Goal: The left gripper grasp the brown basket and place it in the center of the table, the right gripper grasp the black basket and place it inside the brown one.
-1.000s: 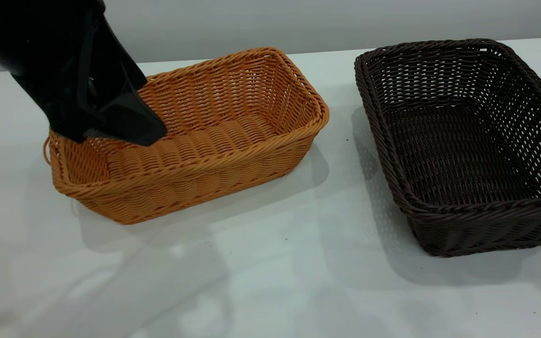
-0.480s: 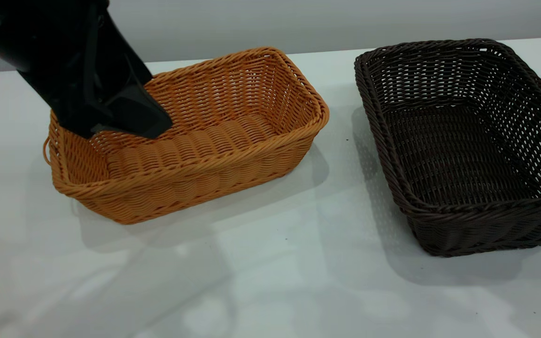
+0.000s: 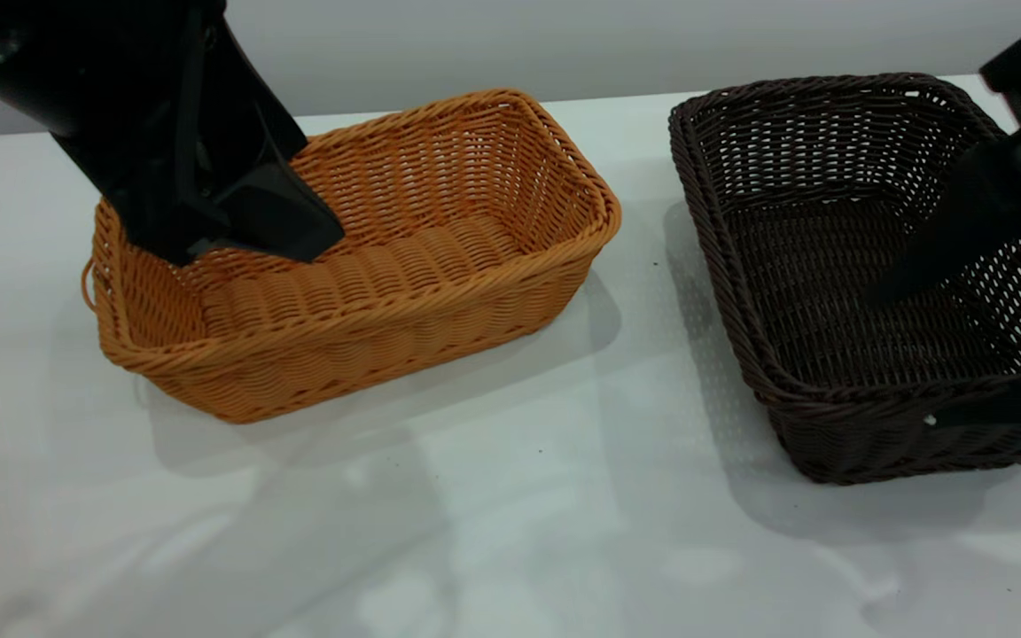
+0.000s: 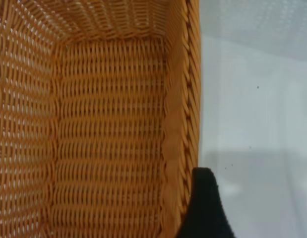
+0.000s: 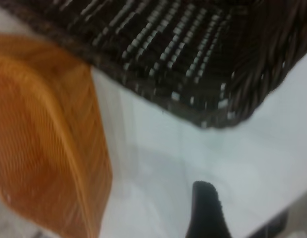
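Exterior camera high, facing both arms, wrist cameras close, all showing brown basket (image 3: 369,266).

White table (image 3: 510,532) carries the brown basket (image 3: 404,337) left; black basket (image 3: 830,266) right.

Left gripper (image 3: 236,239) slants down from upper left (fingers hidden); right gripper (image 3: 962,337) reaches in from the right, fingers spread.

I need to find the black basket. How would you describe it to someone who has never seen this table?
On the white table stand two rectangular wicker baskets, apart from each other. The black basket is the one on the right arm's side, with the right gripper at it. It is very dark with openwork sides; the brown basket is orange-tan.
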Robot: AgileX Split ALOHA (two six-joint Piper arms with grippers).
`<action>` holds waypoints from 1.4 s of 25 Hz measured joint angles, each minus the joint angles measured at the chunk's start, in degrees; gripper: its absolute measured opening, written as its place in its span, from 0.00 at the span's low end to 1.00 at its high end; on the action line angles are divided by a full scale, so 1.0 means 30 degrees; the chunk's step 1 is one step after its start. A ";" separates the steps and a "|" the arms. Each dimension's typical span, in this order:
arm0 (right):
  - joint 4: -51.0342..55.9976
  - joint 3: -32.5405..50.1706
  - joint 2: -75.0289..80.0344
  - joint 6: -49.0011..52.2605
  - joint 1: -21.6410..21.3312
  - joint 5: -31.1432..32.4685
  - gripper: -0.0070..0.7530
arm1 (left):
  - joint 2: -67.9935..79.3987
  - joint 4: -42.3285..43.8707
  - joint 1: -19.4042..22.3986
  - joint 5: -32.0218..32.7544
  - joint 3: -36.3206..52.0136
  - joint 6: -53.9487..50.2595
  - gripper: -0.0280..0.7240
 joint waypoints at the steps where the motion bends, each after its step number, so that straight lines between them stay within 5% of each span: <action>1: 0.0074 0.0000 0.0297 0.0102 0.0000 -0.0287 0.59 | 0.0000 0.0000 0.0000 -0.0043 0.0000 0.0000 0.64; 11: 0.0282 0.0000 0.2115 0.1195 -0.0115 -0.3528 0.59 | 0.0000 0.0141 0.0000 -0.0287 0.0000 0.0000 0.64; 35: 0.2034 -0.0699 0.6773 0.1262 -0.0115 -0.7002 0.59 | 0.0000 0.0068 0.0000 0.0191 0.0000 -0.0067 0.64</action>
